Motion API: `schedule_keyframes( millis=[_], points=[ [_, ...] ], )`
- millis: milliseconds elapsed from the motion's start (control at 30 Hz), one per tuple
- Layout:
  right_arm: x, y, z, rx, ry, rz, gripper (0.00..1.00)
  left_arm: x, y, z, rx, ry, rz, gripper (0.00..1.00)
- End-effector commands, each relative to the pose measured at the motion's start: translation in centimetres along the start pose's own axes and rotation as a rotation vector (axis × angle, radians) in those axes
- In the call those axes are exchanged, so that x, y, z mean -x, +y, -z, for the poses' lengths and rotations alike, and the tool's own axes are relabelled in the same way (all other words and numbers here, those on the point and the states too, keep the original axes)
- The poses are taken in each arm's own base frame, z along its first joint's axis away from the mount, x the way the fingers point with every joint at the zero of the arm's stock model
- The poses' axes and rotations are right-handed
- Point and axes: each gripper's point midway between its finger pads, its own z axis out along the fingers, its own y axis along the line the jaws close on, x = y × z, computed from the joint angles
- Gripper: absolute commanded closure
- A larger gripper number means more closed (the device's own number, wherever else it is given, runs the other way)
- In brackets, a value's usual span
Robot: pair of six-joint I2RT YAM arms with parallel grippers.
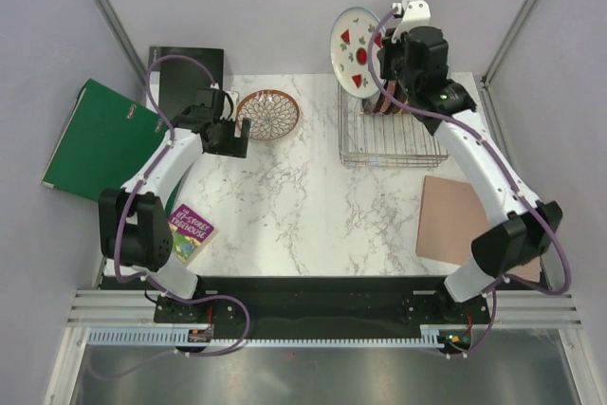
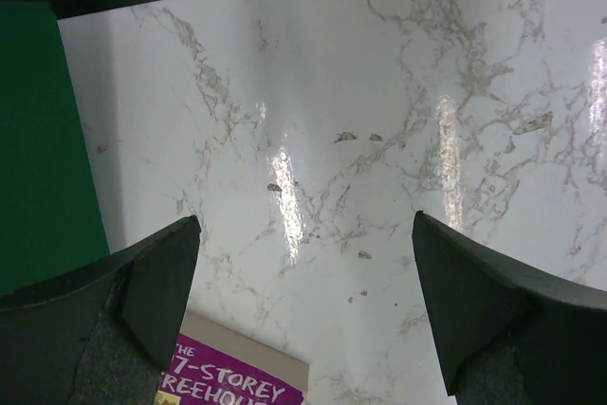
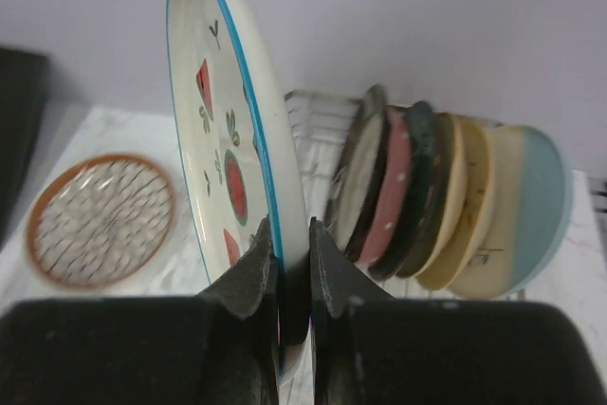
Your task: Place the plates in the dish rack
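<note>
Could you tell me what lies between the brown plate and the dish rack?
Only bare marble tabletop separates the brown plate from the dish rack, as the top view shows.

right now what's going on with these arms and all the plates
The right hand is pinching the fruit plate by its rim and holding it upright at the left end of the dish rack. A row of plates already stands on edge in the rack. The brown lattice plate lies flat on the table. The left hand is open over bare marble near it, holding nothing.
</note>
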Motion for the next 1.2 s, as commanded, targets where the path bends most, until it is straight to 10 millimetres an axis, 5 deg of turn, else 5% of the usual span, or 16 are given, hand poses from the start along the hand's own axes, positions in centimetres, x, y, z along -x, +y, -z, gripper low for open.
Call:
schedule_keyframes(
  millis=[0, 133, 167, 333, 1033, 1167],
  points=[
    [6.2, -4.6, -2.1, -0.455, -0.268, -0.041, 1.00, -0.1, 0.7, 0.3, 0.058, 0.037, 0.039, 0.01],
    [7.5, -4.7, -4.0, -0.547, -0.336, -0.054, 1.00, 0.4, 0.4, 0.7, 0.038, 0.017, 0.017, 0.03],
    [6.3, -4.7, -5.5, -0.566, -0.312, -0.028, 1.00, 0.3, 0.4, 0.7, 0.038, 0.020, 0.015, 0.04],
    [6.4, -6.5, -7.2, -0.715, -0.309, 0.003, 1.00, -0.1, 0.1, 0.9, 0.023, 0.018, 0.027, 0.05],
    [-6.3, -7.1, -16.7, -0.644, -0.039, 0.091, 1.00, -1.0, 0.1, -0.4, 0.030, 0.061, 0.032, 0.06],
    [-9.5, -6.7, -17.6, -0.609, 0.040, 0.109, 1.00, 1.4, -0.7, -0.9, -0.026, 0.015, 0.003, 0.06]
  ],
)
